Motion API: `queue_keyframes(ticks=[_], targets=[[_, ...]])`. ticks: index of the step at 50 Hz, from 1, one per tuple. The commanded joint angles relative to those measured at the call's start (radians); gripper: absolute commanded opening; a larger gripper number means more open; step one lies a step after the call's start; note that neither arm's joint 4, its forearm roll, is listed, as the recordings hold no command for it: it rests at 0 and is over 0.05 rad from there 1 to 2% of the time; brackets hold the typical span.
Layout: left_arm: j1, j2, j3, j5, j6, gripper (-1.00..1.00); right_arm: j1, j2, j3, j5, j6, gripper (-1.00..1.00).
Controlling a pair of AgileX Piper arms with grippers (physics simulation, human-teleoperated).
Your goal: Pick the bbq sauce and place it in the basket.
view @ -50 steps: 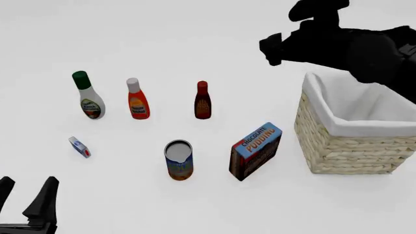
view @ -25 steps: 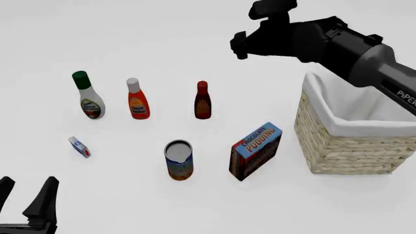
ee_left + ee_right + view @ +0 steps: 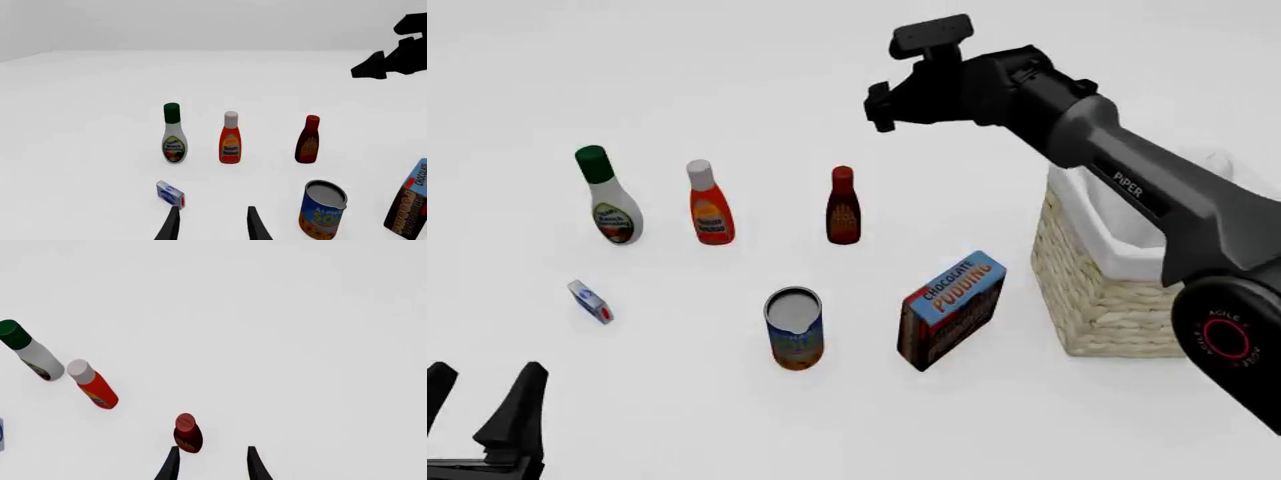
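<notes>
Bottle of bbq sauce [image 3: 842,206] stands upright on the table [image 3: 694,80], at the right end of a row with the orange-red ketchup bottle [image 3: 709,204] and the white ranch dressing bottle [image 3: 606,197]. Nothing touches it. In front of it you see the can [image 3: 794,328] and the chocolate pudding box [image 3: 950,310], and a small blue-and-white box [image 3: 590,301] lies further left.

Your right gripper [image 3: 881,105] hangs in the air behind the bbq sauce and a little to its right, well above the table. In the front view its fingers are only a dark shape, so the opening is hard to read there. In the right wrist view the two fingertips [image 3: 172,465] stand apart with nothing between them, and the bbq sauce is just beside one of them.

Your right arm covers part of the basket [image 3: 1094,300]; only its left wall and some white lining are visible.

Your left gripper [image 3: 481,420] is at the near left corner, cut off by the frame, open and empty.
</notes>
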Motion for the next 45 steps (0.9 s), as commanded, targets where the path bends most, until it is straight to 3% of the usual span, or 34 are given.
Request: queue_keyframes(ticks=[1, 25, 45], targets=[[0.000, 0.000, 0.000, 0.000, 0.000, 1.00, 0.019, 0.081, -0.066, 0.019, 0.009, 1.00], [0.000, 0.000, 0.000, 0.000, 0.000, 1.00, 0.054, 0.190, -0.148, 0.039, 0.033, 1.00], [0.000, 0.000, 0.000, 0.000, 0.000, 1.00, 0.065, 0.254, -0.187, 0.018, -0.008, 1.00]])
